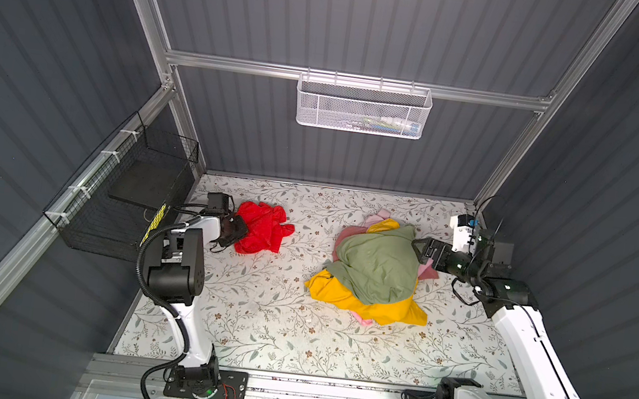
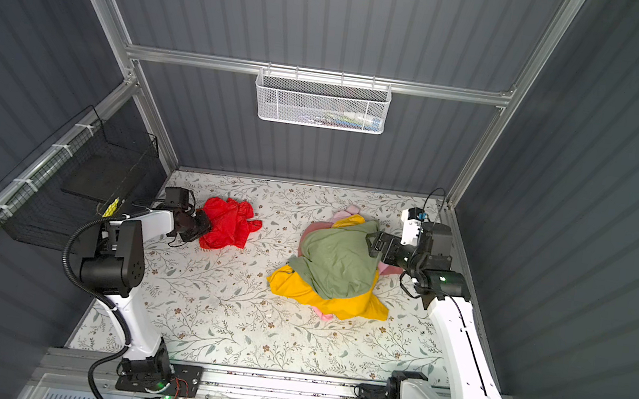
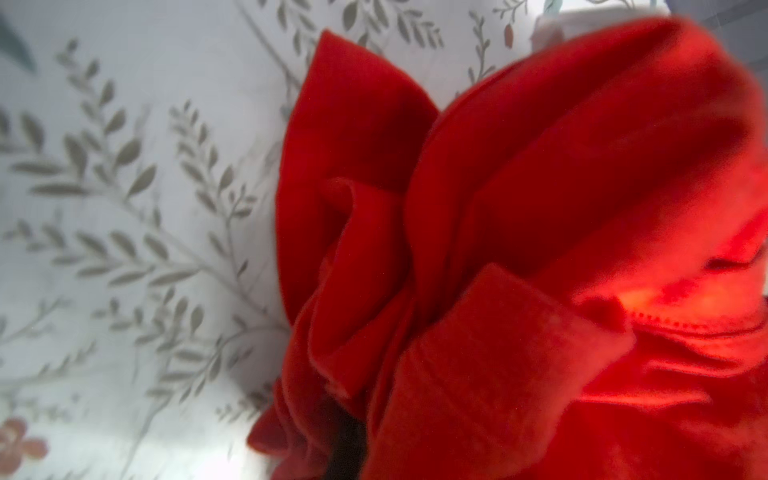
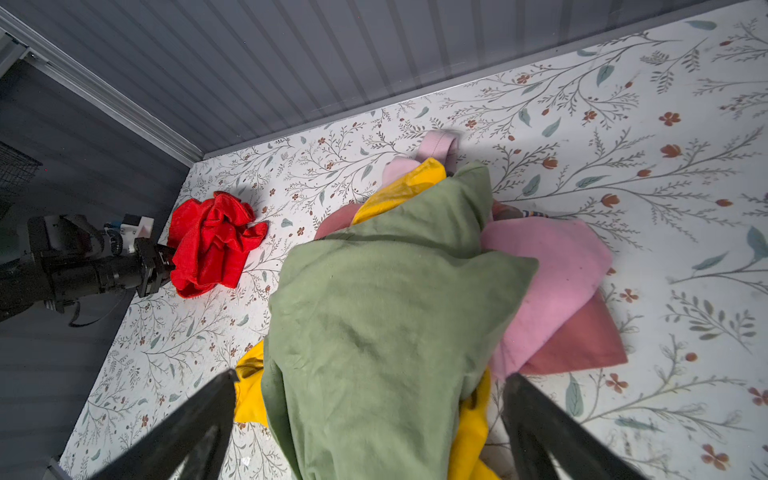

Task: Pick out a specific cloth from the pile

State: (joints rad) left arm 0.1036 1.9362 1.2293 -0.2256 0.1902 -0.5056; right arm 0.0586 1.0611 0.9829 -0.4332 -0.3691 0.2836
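Red cloth (image 1: 261, 228) sits alone on the table (image 1: 271, 328), left of centre in both top views and well apart from the pile (image 1: 374, 266) at centre right. It's already out of the heap, so what's left, I'd say, is lift and carry.

Left gripper (image 1: 240, 233) is clamped at the red cloth's left edge. Its tips are buried in fabric, so I can't see the pinch itself. The left wrist view is filled with red folds at close range, which fits a grab on a bunched fold. Right gripper (image 1: 420, 249) is spread wide at the pile's right edge, with the green cloth (image 4: 374, 311) well below its jaws and nothing gripped.

Handling: thin, light, floppy, slight sheen. Expect it to drape and trail when lifted, and maybe slip if only one layer is caught. Best hold is a thick crumpled fold near the edge, not a single hem. Not fragile.

Room: open table below and to the right of the red cloth in the top views, with a free run toward the bottom of the frame. Tight spots are the wire basket (image 1: 130, 192) and side wall just left of the left gripper, and the back wall near the cloth's upper side. Lift straight up first so the tail doesn't drag. The pile looks far enough away not to snag.
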